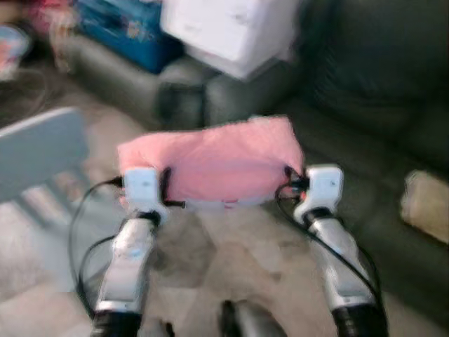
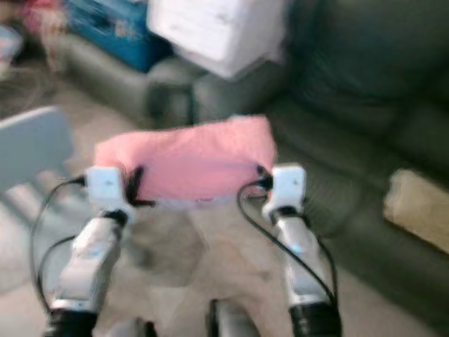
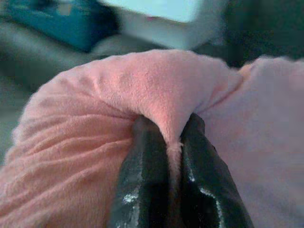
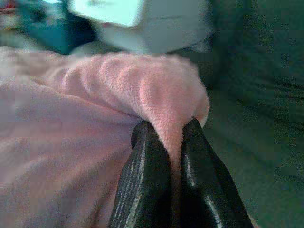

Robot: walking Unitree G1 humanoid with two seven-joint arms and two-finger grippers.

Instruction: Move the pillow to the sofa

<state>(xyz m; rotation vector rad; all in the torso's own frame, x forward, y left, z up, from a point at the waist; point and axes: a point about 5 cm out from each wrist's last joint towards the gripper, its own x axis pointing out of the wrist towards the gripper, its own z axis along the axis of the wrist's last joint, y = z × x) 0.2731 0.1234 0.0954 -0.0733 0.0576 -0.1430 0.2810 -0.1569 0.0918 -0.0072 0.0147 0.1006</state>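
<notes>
Two silver arms reach out from the near edge of the head views, and the pink pillow point(image 1: 210, 165) is held up in the air between them, above the pale floor point(image 1: 231, 267). Its left end is pinched by the left gripper point(image 3: 175, 148), whose black fingers point(image 3: 142, 175) are pressed together on a fold of the soft cloth. Its right end is pinched the same way by the right gripper point(image 4: 175, 142).

Beyond the pillow and to the right, the big dark green sofa point(image 1: 372, 105) is seen, with its seat just past the pillow's far right corner. A white box point(image 1: 231, 28) and a blue box point(image 1: 126, 24) are piled on the far left part of the sofa. A small tan cushion point(image 1: 424, 203) lies on the seat at the right. A grey chair point(image 1: 42, 151) stands near on the left.

The pillow looks ready to be carried the last bit, so the step in hand is judged to be the move over the seat. It is best done with both arms moved together, so the cloth is not pulled tight or let slip. The bare seat between the boxes and the tan cushion should be picked. The pillow should be lowered until it rests there, and only then should both grips be let go.
</notes>
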